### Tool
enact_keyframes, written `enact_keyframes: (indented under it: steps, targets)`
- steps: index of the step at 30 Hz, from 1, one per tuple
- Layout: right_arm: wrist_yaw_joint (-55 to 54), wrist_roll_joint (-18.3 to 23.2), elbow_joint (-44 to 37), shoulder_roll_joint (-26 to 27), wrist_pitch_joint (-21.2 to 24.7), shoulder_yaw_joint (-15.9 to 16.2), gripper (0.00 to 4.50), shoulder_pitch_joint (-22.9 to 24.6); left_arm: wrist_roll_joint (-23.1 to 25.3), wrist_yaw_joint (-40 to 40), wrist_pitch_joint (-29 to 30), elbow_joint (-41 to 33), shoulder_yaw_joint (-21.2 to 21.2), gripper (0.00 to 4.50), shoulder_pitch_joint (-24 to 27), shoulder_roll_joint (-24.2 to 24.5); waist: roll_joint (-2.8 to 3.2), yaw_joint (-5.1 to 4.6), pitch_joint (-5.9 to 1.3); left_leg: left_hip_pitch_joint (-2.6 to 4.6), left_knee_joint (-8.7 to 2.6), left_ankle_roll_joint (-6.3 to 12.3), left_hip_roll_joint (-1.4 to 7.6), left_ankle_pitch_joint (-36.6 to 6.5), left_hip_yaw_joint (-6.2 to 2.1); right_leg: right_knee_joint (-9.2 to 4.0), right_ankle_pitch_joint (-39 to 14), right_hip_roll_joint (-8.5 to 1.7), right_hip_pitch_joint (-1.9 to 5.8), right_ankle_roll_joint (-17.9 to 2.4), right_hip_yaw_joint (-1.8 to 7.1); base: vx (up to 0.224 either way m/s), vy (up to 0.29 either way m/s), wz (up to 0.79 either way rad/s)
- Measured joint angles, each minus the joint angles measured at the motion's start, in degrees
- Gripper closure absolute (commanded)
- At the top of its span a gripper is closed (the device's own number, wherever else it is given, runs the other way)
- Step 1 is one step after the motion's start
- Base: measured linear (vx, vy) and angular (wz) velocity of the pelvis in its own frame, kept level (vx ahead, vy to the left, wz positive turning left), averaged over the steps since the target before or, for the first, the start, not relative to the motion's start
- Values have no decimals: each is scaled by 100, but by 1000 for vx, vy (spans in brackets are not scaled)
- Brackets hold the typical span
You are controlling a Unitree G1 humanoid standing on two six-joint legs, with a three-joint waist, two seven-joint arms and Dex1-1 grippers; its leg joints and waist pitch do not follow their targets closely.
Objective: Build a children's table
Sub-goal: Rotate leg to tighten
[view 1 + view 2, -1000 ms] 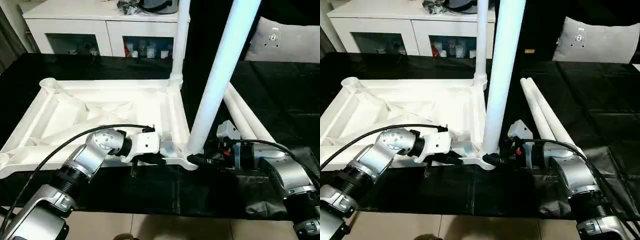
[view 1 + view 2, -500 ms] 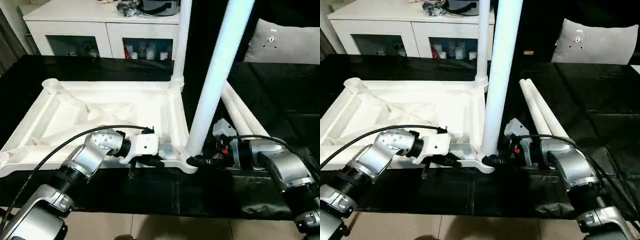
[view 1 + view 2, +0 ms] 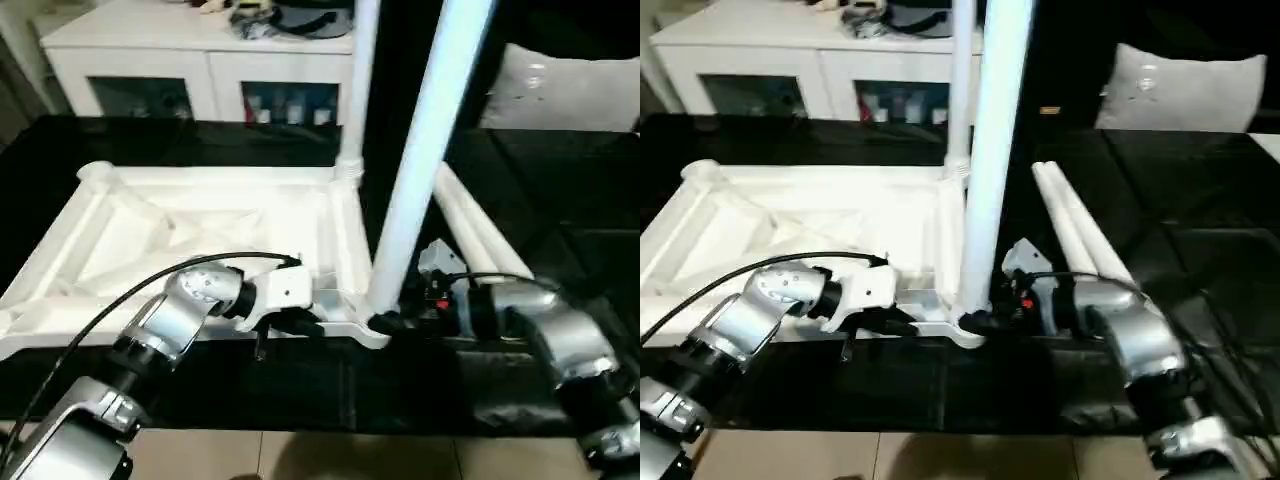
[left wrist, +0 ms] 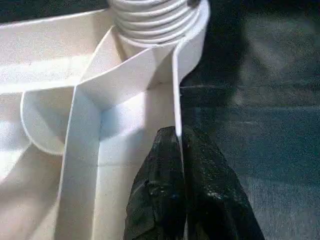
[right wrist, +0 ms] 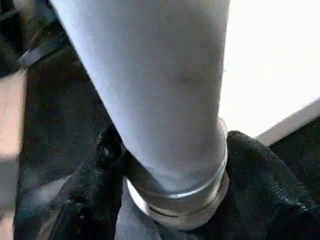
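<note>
While the top (image 3: 200, 225) lies underside up on the black counter (image 3: 560, 190), one leg (image 3: 355, 90) stands in a far socket. The right fingers (image 5: 95, 170) grasp a second leg (image 3: 425, 150) at a near socket; the left fingers (image 4: 160, 200) clench the top's rim. Two legs (image 3: 1075, 235) lie beside it, unfitted.

light: indoor, even, from above | glare: white tabletop (image 3: 200, 215) washed out centre-left | dark: black cloth (image 3: 560, 190) swallows detail at right | blur: head views smeared, right wrist close-up soft
</note>
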Motion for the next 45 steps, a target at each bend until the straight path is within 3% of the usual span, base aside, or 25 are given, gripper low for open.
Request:
enact_keyframes:
  steps: [4,6,9,10,11,12,13,14,15,16,17,18,20,21,23,29,31,34,35,37,42,45]
  targets:
    - [-1173,53,174,590,210,-433,181,-10,-18,744,947,-224,281,450,155,-476,23,-236,5,14,13,1,-1,0,-12,-60,-3,-4,11,5,-28,0,0,0]
    - [-1908,36,442,908,251,-689,181,-187,-13,1342,1324,-241,403,450,175,-892,51,-371,22,3,18,2,8,0,-49,-147,-3,-35,39,5,-146,0,0,0]
    - [-2685,-67,766,1187,254,-827,181,-468,30,2041,1622,-199,503,450,165,-1328,142,-577,75,1,14,5,21,-3,-161,-325,-3,-104,154,6,-413,-34,39,-6]
    - [-2825,-88,789,1242,251,-834,181,-492,46,2143,1656,-182,518,450,155,-1375,168,-599,95,-4,12,5,27,-3,-189,-341,-9,-122,197,10,-469,-81,6,2]
    - [-2960,-109,798,1296,247,-842,181,-496,76,2208,1708,-168,537,450,144,-1406,173,-590,118,-4,3,4,30,-3,-186,-252,-58,-126,213,6,-458,-81,6,2]
    - [-3024,-122,807,1349,245,-873,181,-484,115,2237,1747,-146,532,450,119,-1430,158,-538,135,13,-6,4,23,-3,-138,39,-246,-140,168,-34,-364,-69,-60,20]
    - [-3089,-125,830,1391,246,-906,181,-480,186,2292,1788,-144,515,450,100,-1462,60,-483,145,66,-8,2,8,-2,-34,270,-380,-152,148,2,-188,37,-140,22]
    - [-3150,-137,852,1432,249,-934,181,-489,232,2349,1813,-149,520,450,96,-1482,-166,-412,156,151,134,-55,-45,-106,17,309,-392,-133,20,29,-100,37,-140,22]
    - [-3177,-142,874,1449,249,-935,181,-528,251,2355,1821,-174,525,450,97,-1471,-113,-340,151,143,313,-57,-11,-294,-28,300,-393,-134,-3,27,-144,60,-90,-30]
    - [-3235,-155,900,1478,247,-931,181,-589,251,2355,1844,-229,521,450,103,-1436,-40,-307,152,82,535,27,-54,-359,-194,268,-394,-185,19,27,-317,65,47,-45]
    - [-3307,-172,894,1502,183,-939,181,-614,259,2367,1851,-292,502,450,91,-1415,115,-315,139,94,451,-44,-72,-402,-327,184,-392,-200,18,29,-558,65,47,-45]
    - [-3351,-187,896,1523,131,-945,181,-618,264,2397,1853,-322,500,450,87,-1408,161,-333,120,92,359,-54,-30,-397,-342,87,-389,-184,32,28,-597,0,0,0]
    - [-3378,-189,948,1532,119,-938,181,-654,275,2420,1858,-329,486,450,89,-1379,150,-428,113,91,209,-54,-20,-398,-331,-112,-359,-141,80,-10,-595,0,0,0]
    - [-3380,-190,952,1534,111,-936,181,-655,275,2420,1858,-329,484,450,89,-1375,147,-450,111,92,196,-54,-22,-398,-308,-134,-304,-145,85,-55,-579,0,0,0]
    - [-3379,-207,957,1532,79,-926,181,-654,278,2421,1858,-329,482,450,90,-1376,139,-466,110,108,198,-54,-45,-398,-264,-137,-201,-185,86,-61,-570,0,0,0]
    - [-3377,-217,1037,1545,-57,-917,181,-675,299,2442,1854,-352,483,450,90,-1366,150,-512,112,90,163,-54,-45,-398,-281,-206,-201,-185,86,-60,-609,0,0,0]
    - [-3375,-217,1092,1561,-152,-916,125,-681,299,2445,1836,-352,483,450,90,-1348,154,-537,118,90,163,-53,-45,-398,-282,-215,-202,-185,87,-59,-613,0,0,0]
    - [-3383,-138,1190,1576,-148,-1003,103,-673,292,2443,1770,-356,464,450,82,-1350,178,-563,136,84,160,-53,-46,-399,-288,-239,-202,-187,84,-58,-621,0,0,0]
    - [-3379,-86,1188,1575,-141,-1049,77,-672,289,2442,1745,-357,452,450,74,-1344,180,-563,139,83,151,-52,-49,-399,-283,-241,-202,-188,83,-58,-612,0,0,0]
    - [-3370,-59,1161,1565,-133,-1078,64,-650,286,2428,1722,-357,425,450,60,-1322,180,-551,139,74,145,-52,-50,-399,-283,-241,-202,-188,82,-58,-608,0,0,0]
    - [-3294,-5,766,1382,-19,-1128,19,-275,249,2308,1618,-407,367,450,21,-1276,183,-412,133,27,91,-19,-47,-322,-242,-233,-138,-191,55,-62,-562,0,0,0]
    - [-3288,3,547,1307,-9,-1131,5,-167,225,2261,1583,-433,359,450,-3,-1273,143,-350,113,34,58,-16,-73,-253,-178,-191,43,-191,7,-55,-450,59,-16,6]
